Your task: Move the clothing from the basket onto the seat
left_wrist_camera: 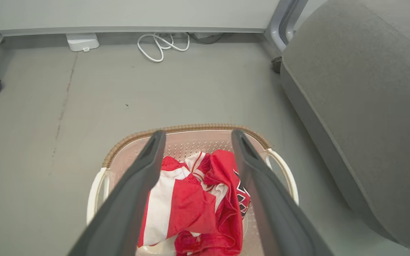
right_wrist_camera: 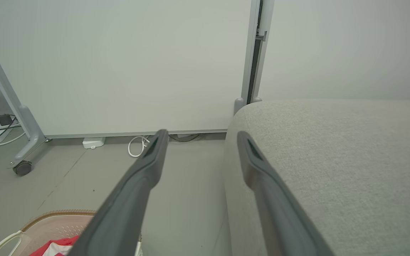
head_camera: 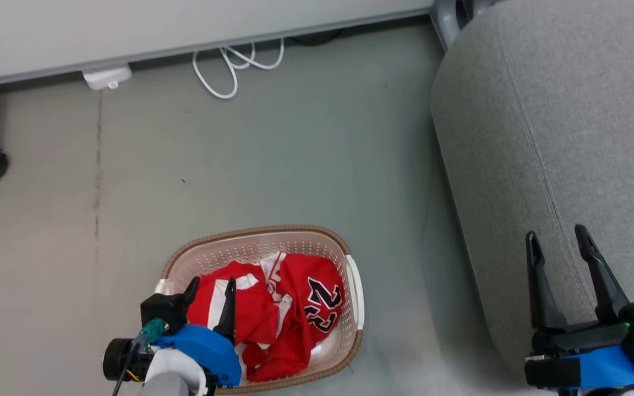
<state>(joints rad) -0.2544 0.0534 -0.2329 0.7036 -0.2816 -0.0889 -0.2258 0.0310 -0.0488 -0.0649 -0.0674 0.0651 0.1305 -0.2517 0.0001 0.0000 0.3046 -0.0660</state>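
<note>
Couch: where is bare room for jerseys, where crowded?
The light-grey fabric couch is bare. The grey floor between cream perforated basket and white cable is free. Crowded: red-and-white jerseys in the basket, under the left claw.

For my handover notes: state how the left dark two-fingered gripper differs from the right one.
The left gripper hangs over the cream perforated plastic basket, above the red and white jerseys; the right gripper hangs over the edge of the light-grey fabric couch. The left gripper points down; the right gripper more level, toward the wall. Both are open and empty.
</note>
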